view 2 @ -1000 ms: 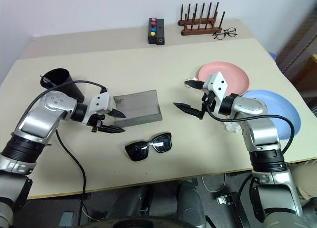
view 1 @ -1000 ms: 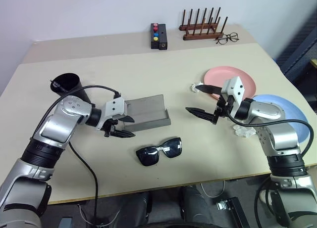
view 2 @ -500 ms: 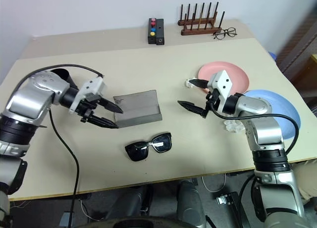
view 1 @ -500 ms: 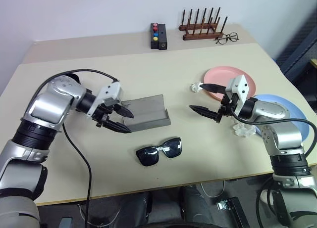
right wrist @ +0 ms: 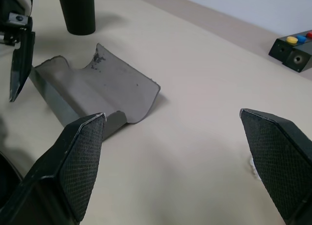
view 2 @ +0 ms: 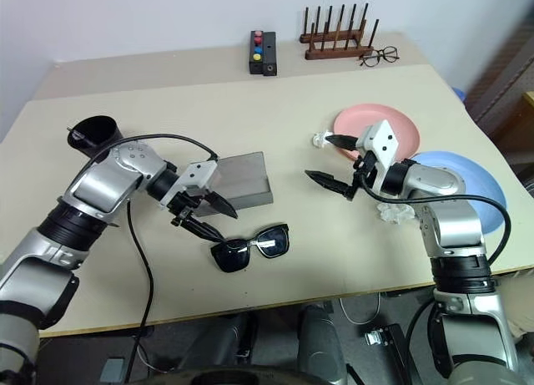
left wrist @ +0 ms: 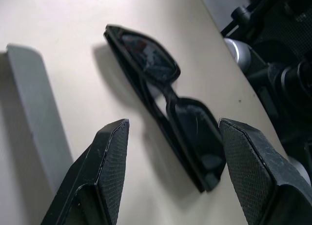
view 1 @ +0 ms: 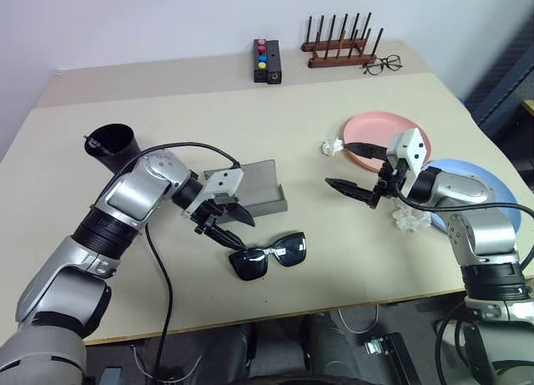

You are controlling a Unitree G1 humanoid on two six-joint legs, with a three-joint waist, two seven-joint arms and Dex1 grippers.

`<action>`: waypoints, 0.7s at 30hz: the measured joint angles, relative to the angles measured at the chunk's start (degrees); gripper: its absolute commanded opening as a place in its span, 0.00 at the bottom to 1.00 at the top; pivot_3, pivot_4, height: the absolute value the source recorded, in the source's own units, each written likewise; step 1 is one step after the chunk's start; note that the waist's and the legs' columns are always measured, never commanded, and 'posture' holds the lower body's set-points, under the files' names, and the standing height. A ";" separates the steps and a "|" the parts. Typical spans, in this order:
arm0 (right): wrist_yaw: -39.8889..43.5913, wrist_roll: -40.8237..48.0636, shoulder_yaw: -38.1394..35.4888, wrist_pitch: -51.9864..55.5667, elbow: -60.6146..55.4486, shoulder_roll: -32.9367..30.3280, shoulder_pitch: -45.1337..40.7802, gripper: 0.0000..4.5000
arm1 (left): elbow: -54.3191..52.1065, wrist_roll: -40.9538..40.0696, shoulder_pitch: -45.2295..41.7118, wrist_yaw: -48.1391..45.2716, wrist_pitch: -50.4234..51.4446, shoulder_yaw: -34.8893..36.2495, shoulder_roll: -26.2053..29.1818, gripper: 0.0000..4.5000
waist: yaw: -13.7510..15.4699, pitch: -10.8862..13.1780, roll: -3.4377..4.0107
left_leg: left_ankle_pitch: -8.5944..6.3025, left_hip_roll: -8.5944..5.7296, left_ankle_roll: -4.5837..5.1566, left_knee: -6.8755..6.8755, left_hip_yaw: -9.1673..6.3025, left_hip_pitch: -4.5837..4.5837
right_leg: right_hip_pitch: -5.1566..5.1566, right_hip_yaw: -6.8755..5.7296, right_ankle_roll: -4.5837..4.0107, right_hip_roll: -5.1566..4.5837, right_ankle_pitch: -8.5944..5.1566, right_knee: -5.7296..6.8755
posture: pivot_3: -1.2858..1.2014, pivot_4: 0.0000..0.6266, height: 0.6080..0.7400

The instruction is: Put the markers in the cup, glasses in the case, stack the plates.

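Note:
The black sunglasses [view 1: 269,253] lie folded open on the table in front of the grey case [view 1: 250,189], which lies open. My left gripper [view 1: 239,231] hovers just left of the sunglasses, pointing down at them, open, with nothing between its fingers [left wrist: 105,171]. In the left wrist view the sunglasses [left wrist: 165,93] lie just beyond the fingertips. My right gripper [view 1: 338,164] is held wide open above the table, between the case and the pink plate [view 1: 380,128]. The blue plate [view 1: 476,184] lies beside the pink one. The black cup [view 1: 113,140] stands upright at the far left. The markers are hidden.
Two crumpled white scraps [view 1: 334,147] [view 1: 410,221] lie near the plates. Along the back edge stand a black box with coloured buttons [view 1: 267,61], a wooden peg rack [view 1: 338,47] and wire-framed spectacles [view 1: 384,64]. Bare table lies between the case and the plates.
My left gripper has swung from the case's left side to the right and toward me, ending next to the sunglasses. The right gripper has stayed put, open.

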 measured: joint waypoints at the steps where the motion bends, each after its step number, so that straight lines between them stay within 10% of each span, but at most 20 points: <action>1: 0.00 0.00 -0.01 0.01 0.00 0.00 0.05 1.00 | 0.17 0.14 -0.15 0.00 0.01 -0.42 -0.43 0.66 | -0.02 0.00 0.00 | 0.00 0.00 0.00 0.00 0.00 0.00 | 0.00 0.00 0.00 0.00 0.00 0.00 | 0.52 0.24 1.00; 21: -0.37 0.79 -0.71 1.21 -2.59 -0.93 3.54 1.00 | 0.59 2.31 -0.20 0.08 2.08 -3.69 -4.92 0.66 | 0.05 0.00 0.00 | 0.00 0.00 0.00 0.00 0.00 0.00 | 0.00 0.00 0.00 0.00 0.00 0.00 | 0.52 0.24 1.00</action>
